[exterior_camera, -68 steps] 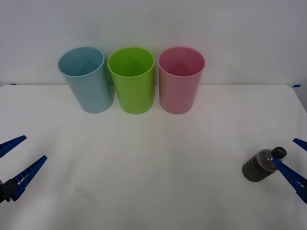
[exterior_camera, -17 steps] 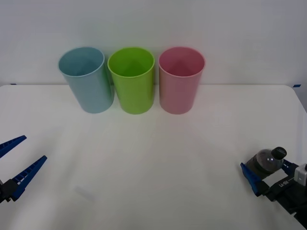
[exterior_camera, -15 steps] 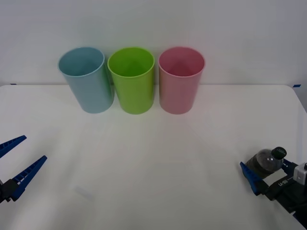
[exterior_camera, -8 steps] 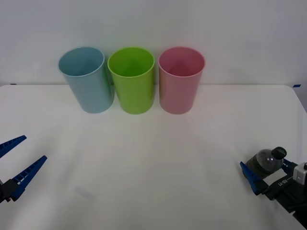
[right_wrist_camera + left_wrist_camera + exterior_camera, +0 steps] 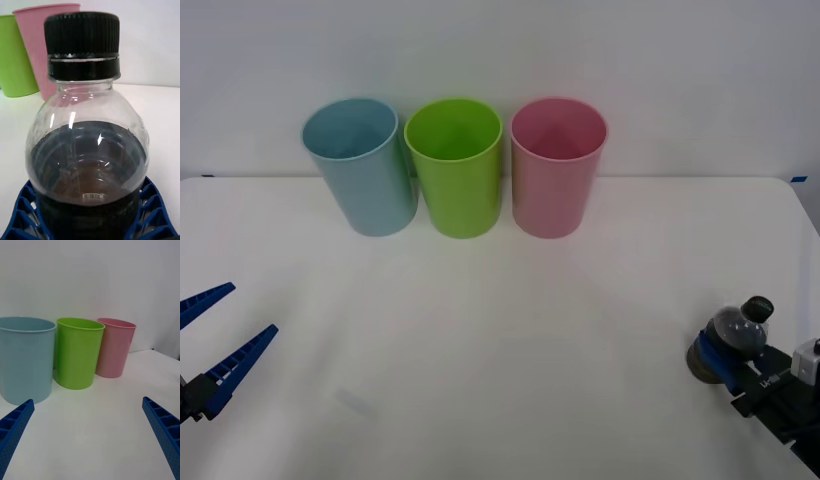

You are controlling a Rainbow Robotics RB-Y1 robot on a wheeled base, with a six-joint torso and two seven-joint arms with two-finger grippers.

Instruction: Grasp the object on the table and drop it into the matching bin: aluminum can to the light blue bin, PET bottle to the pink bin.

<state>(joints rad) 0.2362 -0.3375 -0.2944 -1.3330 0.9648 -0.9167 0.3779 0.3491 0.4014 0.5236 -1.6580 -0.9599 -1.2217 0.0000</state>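
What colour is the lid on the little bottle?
Black. The bottle's cap shows best in the right wrist view.

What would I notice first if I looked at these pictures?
Probably the three bright cups at the back of the table: the light blue bin, a lime green cup and the pink bin. Then the PET bottle, pinched in the right gripper near the table's right edge.

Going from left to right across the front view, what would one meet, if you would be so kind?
left gripper → light blue bin → lime green cup → pink bin → PET bottle, held in the right gripper.
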